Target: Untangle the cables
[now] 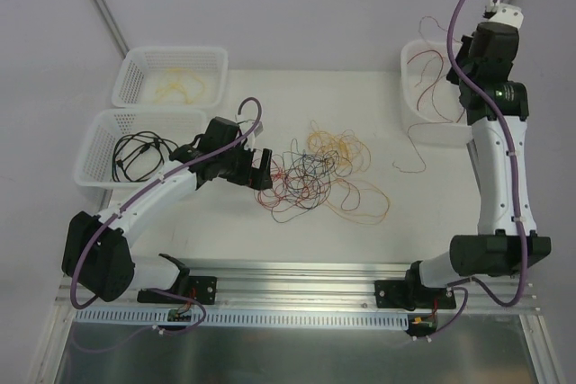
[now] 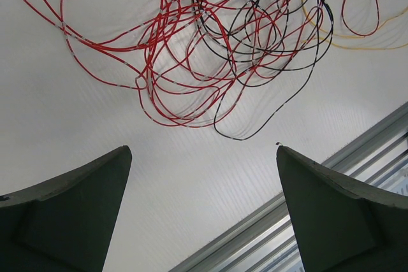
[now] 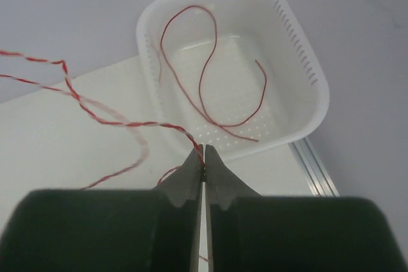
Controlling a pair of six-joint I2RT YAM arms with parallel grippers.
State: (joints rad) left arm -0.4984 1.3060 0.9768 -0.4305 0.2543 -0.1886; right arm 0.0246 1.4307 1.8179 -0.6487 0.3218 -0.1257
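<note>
A tangle of red, black and yellow-orange cables (image 1: 315,177) lies mid-table; its red and black loops (image 2: 210,42) fill the top of the left wrist view. My left gripper (image 1: 261,168) is open and empty at the tangle's left edge, fingers (image 2: 83,202) wide apart above bare table. My right gripper (image 3: 204,157) is shut on a red cable (image 3: 115,122), held high above the right basket (image 3: 299,68). The cable trails left out of the jaws and hangs to the table (image 1: 416,146). Red cable (image 3: 210,74) lies in that basket.
Two white baskets stand at the back left: the far one (image 1: 171,56) holds yellow-orange cable, the near one (image 1: 94,146) holds black cable. The right basket (image 1: 409,65) sits at the table's back right corner. An aluminium rail (image 1: 297,269) runs along the near edge.
</note>
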